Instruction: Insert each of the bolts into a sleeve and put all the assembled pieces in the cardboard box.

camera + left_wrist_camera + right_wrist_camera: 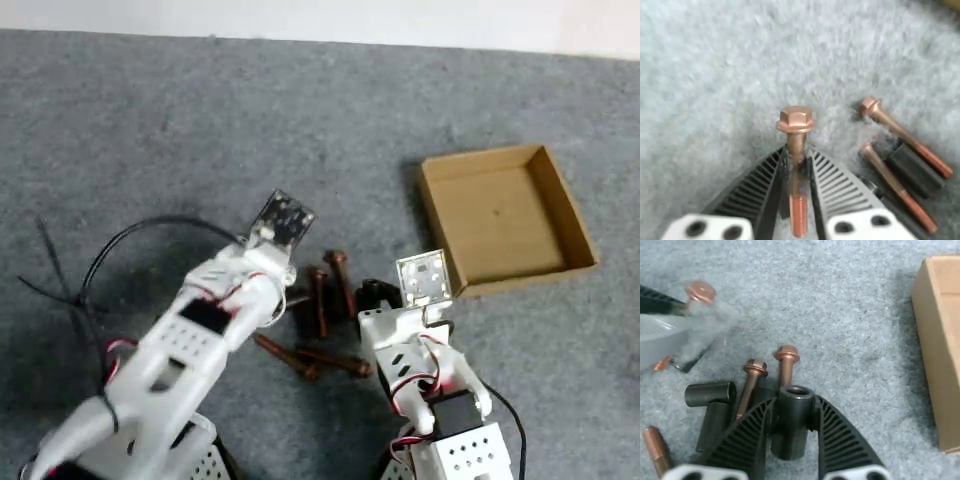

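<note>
My left jaws are pinching a bolt [795,150] by its shank. It is copper-coloured, with a smooth shaft and a flanged hexagonal head that stands clear beyond the tips. Its threaded end lies back between my ribbed black fingers [760,192]. It seems to hang a little above the table [200,130], though the angle makes that hard to judge. The table cover is grey, fuzzy and felt-like.

My right jaws are pressed onto a sleeve [791,425], a dark, dull cylinder with a thick wall. Its round bore is open at the upper end, and the same ribbed black fingers grip it across the barrel.

Just beyond that sleeve lie the loose bolts [786,365] — two of them side by side, hexagonal heads pointing away, each with the same coppery sheen. The threaded tip of another shows close by. In the high view, two more lie crossed on the carpet between my two white plastic arms, nearer the bases.

Beside these are the spare sleeves [710,393], at least three matte, dark tubes. One lies crosswise and another lengthwise, and they meet at one end like a corner.

The cardboard box [505,215] sits on my right side, apart from the pile. It is a shallow square tray of plain brown board with low upright walls and an open top, resting flat on the carpet.
</note>
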